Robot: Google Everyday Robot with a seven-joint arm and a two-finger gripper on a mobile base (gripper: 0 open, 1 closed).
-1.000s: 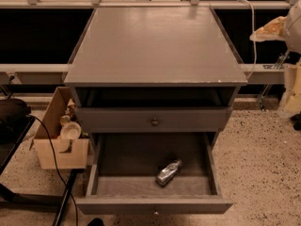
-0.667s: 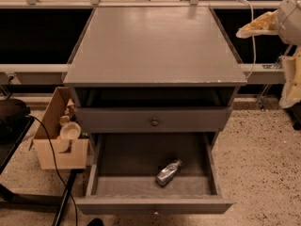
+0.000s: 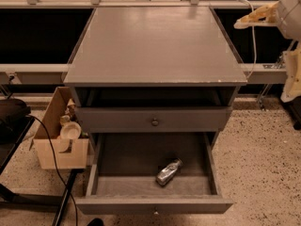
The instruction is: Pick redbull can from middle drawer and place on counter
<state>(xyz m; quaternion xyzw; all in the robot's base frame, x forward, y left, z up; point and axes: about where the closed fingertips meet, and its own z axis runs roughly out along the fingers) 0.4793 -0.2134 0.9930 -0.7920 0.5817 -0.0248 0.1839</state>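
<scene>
The redbull can (image 3: 168, 172), slim and silvery, lies on its side on the floor of the middle drawer (image 3: 117, 187), right of its centre. The drawer is pulled out wide. The counter (image 3: 155, 44) is the flat grey cabinet top above it. My gripper (image 3: 249, 20) is at the upper right, beside the counter's right edge and high above the drawer, far from the can. Its pale fingers point left.
A closed drawer front with a small round knob (image 3: 154, 122) sits above the open drawer. A cardboard box (image 3: 59, 140) holding a pale round cup (image 3: 70, 130) stands at the left. A black cable (image 3: 47, 145) and dark furniture lie at the far left. Speckled floor surrounds the cabinet.
My arm has moved up and left at the right edge, bringing the gripper nearer the counter's right side. The can and drawer have not moved.
</scene>
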